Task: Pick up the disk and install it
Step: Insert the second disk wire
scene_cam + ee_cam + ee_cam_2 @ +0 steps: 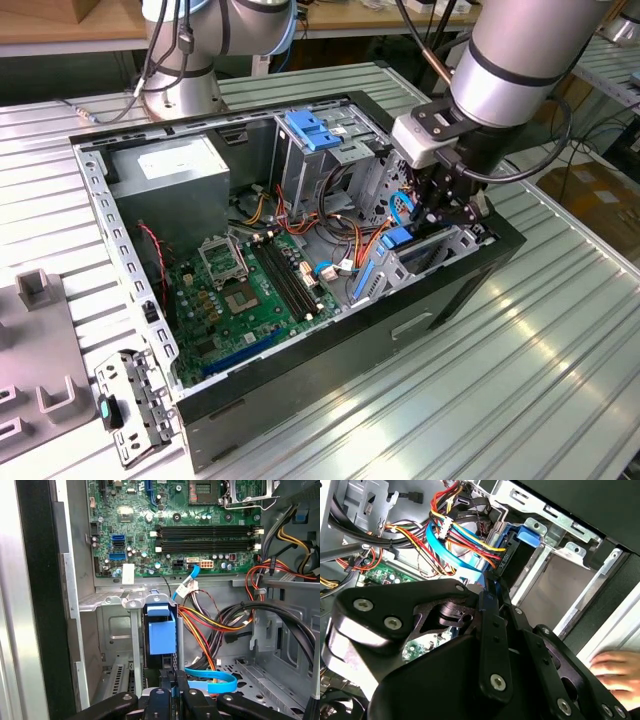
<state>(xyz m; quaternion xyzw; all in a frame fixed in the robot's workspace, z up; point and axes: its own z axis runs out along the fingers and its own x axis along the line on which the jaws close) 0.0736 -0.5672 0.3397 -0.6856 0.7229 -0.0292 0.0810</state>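
Looking at this, I'd say the job is most of the way done. The disk [161, 632] isn't out on the worktop [530, 400] any more. It's standing on edge in the drive cage [107, 600] of the open computer case [400, 320], right in front of the jaws, with its blue rail facing them. The gripper [175, 685] is down inside the case at that bay, and in the second wrist view the gripper [492, 585] has its jaws pulled together into a narrow tip at the disk's end.

What I can't call:
- whether the jaws are pinching a thin edge of the disk or just pressed up against it — the contact spot is hidden behind the gripper's own body
- whether the disk is fully seated or latched, since the cage walls cover most of it
- whether anything is plugged in — the bundle of power cables [210, 625] and the blue data cable [215, 680] sit just beside the jaws, but the connectors are hard to make out

The motherboard [150, 530] is further off, beyond the cage. A person's hand [615, 672] shows as a blur outside the case, cut off at the edge.
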